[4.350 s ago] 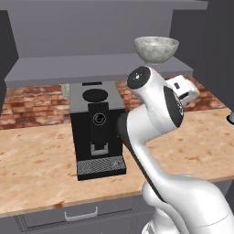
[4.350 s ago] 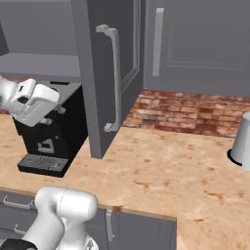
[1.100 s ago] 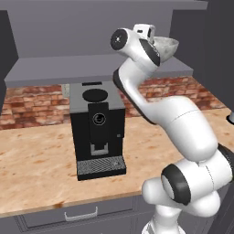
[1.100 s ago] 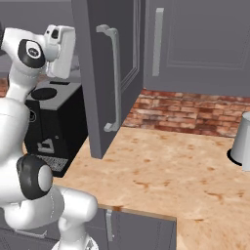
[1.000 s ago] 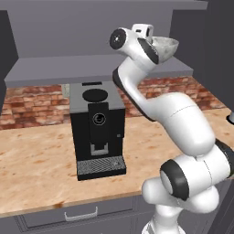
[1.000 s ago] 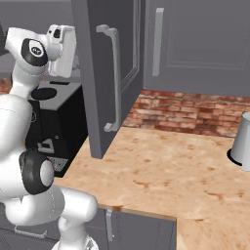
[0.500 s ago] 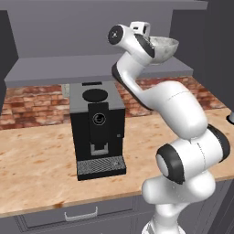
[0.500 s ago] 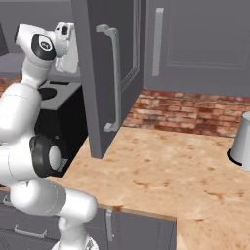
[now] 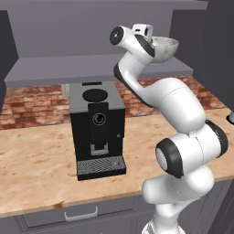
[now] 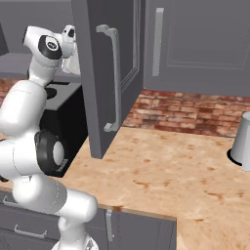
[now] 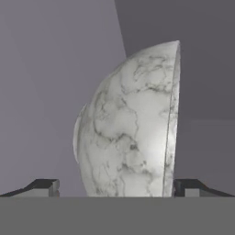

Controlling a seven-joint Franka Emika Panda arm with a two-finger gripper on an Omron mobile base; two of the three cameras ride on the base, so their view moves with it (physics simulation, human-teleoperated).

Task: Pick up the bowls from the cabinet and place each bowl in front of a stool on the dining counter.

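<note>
Reaching up to the grey shelf (image 9: 91, 68) of the cabinet (image 10: 105, 73), we are holding our gripper (image 11: 117, 186) level with the grey-white marbled bowl (image 11: 133, 124). Its fingers (image 11: 43, 186) are standing spread wide, one on each side of the bowl's body, with the bowl lying between them. Whether either fingertip is touching it, we cannot tell.

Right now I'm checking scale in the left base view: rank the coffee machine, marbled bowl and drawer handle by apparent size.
1. coffee machine
2. marbled bowl, farther back on the cabinet shelf
3. drawer handle
</note>
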